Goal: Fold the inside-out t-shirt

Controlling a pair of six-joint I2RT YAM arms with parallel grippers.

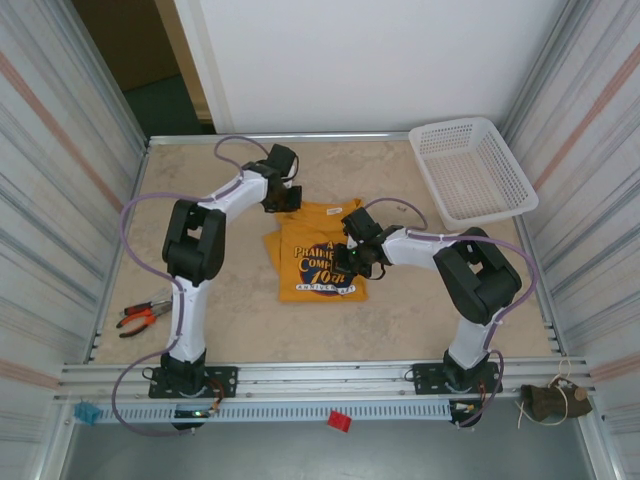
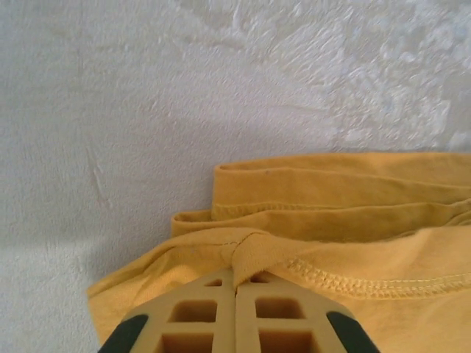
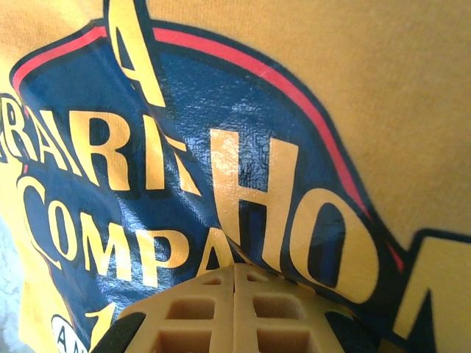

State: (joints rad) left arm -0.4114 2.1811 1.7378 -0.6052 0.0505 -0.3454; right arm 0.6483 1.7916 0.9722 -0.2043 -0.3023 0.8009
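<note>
T-shirt [image 1: 318, 255] lies bunched, print up; we see left gripper [image 2: 235, 271] clamped on a stitched edge fold, right gripper [image 3: 235, 269] clamped on the print.

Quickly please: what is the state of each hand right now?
Left hand: closed, pinching the shirt near its collar.
Right hand: closed, pinching a fold of the shirt.

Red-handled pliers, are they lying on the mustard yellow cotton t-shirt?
No, the red-handled pliers lie on the bare beige table, well apart from the mustard yellow cotton t-shirt.
</note>
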